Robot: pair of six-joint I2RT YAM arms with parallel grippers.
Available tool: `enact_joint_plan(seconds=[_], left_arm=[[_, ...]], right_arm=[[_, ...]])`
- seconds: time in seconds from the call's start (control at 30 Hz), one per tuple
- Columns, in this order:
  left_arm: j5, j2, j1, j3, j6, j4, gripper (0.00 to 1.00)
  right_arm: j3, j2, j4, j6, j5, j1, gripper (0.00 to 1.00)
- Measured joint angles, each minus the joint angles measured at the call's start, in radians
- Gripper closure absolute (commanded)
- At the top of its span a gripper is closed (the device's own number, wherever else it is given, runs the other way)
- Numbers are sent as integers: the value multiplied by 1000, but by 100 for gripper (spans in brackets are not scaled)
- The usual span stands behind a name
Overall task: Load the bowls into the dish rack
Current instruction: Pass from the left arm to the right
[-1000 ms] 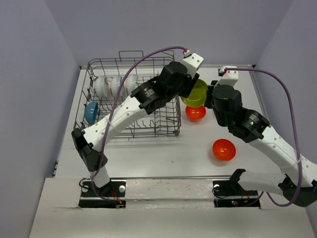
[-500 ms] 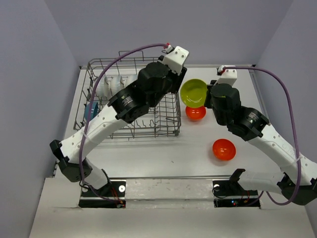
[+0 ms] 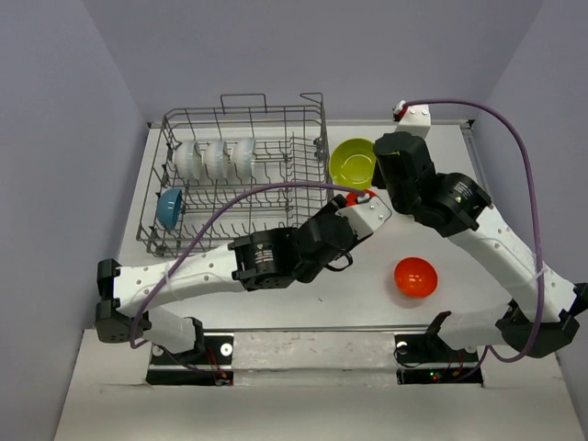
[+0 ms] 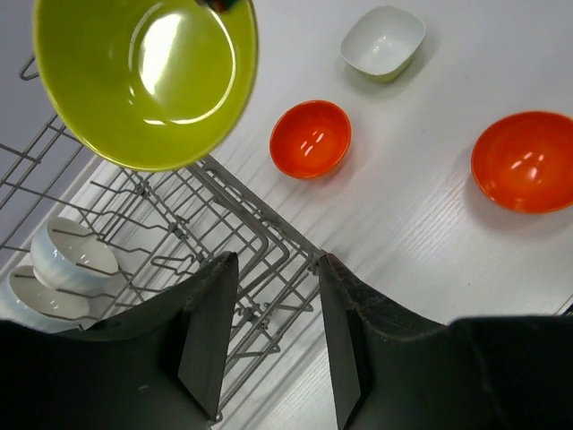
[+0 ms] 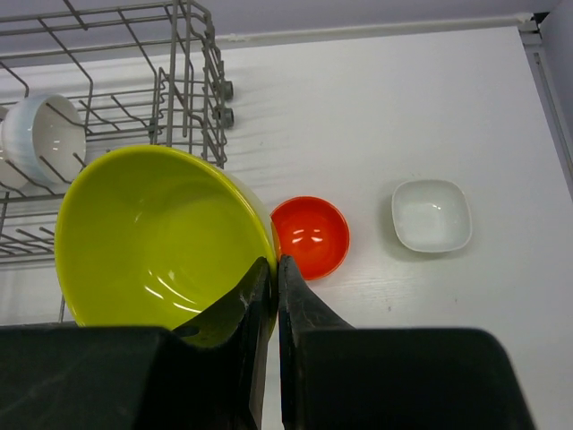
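My right gripper (image 5: 276, 262) is shut on the rim of a yellow-green bowl (image 5: 152, 246), which hangs in the air just right of the dish rack (image 3: 239, 175). In the rack stand three white bowls (image 3: 216, 158) and a blue bowl (image 3: 168, 207). On the table, one orange bowl (image 5: 313, 235) sits below the held bowl and a second orange bowl (image 3: 414, 277) lies nearer the front. My left gripper (image 4: 278, 260) is open and empty, above the table by the rack's near right corner (image 4: 304, 255).
A small square white dish (image 5: 431, 215) sits on the table right of the first orange bowl. The left arm (image 3: 266, 257) stretches low across the front of the rack. Grey walls close in the table on three sides.
My left arm has swung away from the yellow-green bowl and the rack's right end, down to the table's near side. The right gripper has carried the bowl slightly left and back.
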State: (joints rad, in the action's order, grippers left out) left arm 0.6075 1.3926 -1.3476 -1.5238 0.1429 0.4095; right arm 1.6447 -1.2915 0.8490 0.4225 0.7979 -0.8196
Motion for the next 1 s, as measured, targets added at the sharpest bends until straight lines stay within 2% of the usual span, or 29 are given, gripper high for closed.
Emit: enact_joint_plan(seconds=[0.2, 0.63, 1.0], left_arm=[[66, -20, -62, 138, 37, -51, 47], [373, -16, -115, 211, 196, -308, 48], [396, -2, -119, 288, 362, -557, 49]], right_arm=[[73, -26, 87, 49, -13, 0, 99], [75, -25, 154, 111, -58, 0, 99], [75, -25, 162, 131, -74, 0, 99]])
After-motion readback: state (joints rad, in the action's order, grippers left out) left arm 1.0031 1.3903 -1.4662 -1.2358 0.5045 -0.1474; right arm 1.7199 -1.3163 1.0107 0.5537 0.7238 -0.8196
